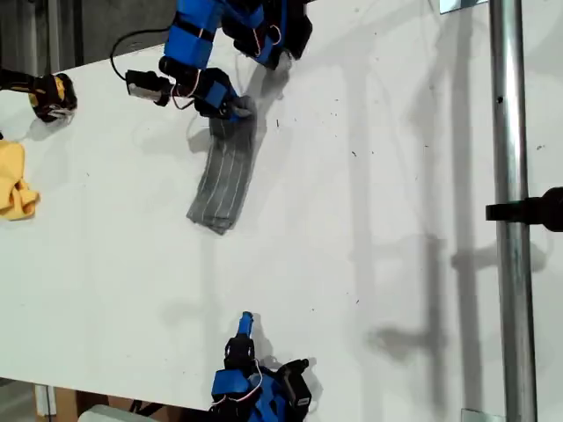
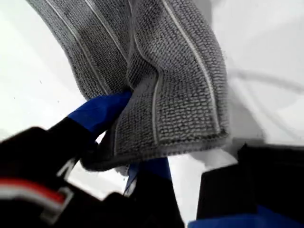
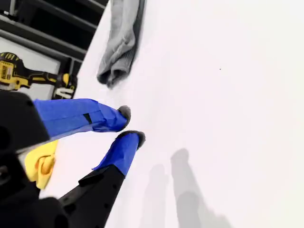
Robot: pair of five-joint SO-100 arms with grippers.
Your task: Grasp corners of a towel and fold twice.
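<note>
Clearly the towel [image 1: 225,180] is soft and limp, folded narrow on the counter [image 1: 396,220]; my first gripper [image 2: 126,135] clamps its layered end, best held at corners; my second gripper [image 3: 130,126] hangs empty, jaws slightly parted.

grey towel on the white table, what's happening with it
The grey striped soft cloth towel lies bunched into a narrow folded strip on the white table. My first pincer is shut on one end of it, at the top of the exterior view. My second pincer is free, with a small gap between its tips, hovering apart from the towel near the bottom of the exterior view. A crumpled yellow cloth sits untouched at that view's left edge.
</note>
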